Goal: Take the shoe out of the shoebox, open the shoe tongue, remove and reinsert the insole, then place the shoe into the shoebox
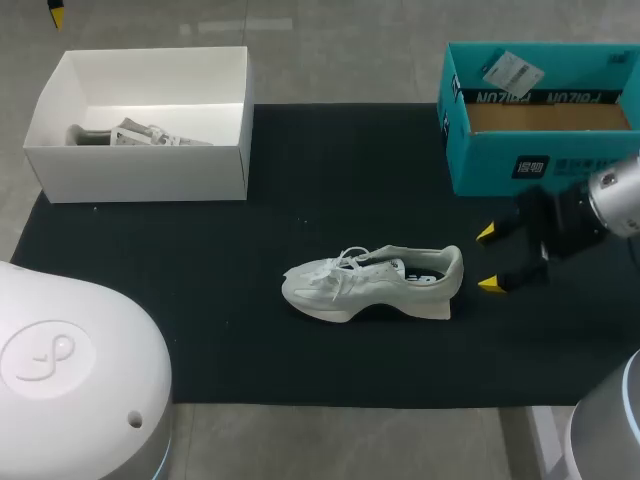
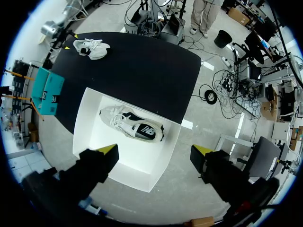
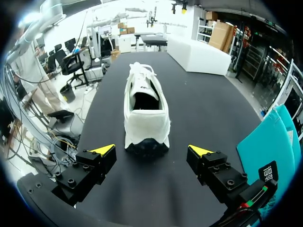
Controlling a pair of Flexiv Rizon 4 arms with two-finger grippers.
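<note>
A white sneaker (image 1: 375, 285) stands on its sole in the middle of the black mat (image 1: 200, 330), heel toward my right gripper (image 1: 488, 258). That gripper stands open just behind the heel without touching it. In the right wrist view the sneaker (image 3: 144, 113) stands straight ahead of the open right gripper (image 3: 151, 151), heel nearest. A white shoebox (image 1: 150, 175) at the back left holds a second shoe (image 1: 140, 135). My left gripper (image 2: 156, 151) hangs open high above the shoebox (image 2: 90, 127), with the boxed shoe (image 2: 132, 125) below and ahead of it.
A teal cardboard box (image 1: 500, 160) stands open at the back right, close behind my right arm. It appears beside the right gripper as the teal box (image 3: 277, 146). My left arm's white base fills the front left corner.
</note>
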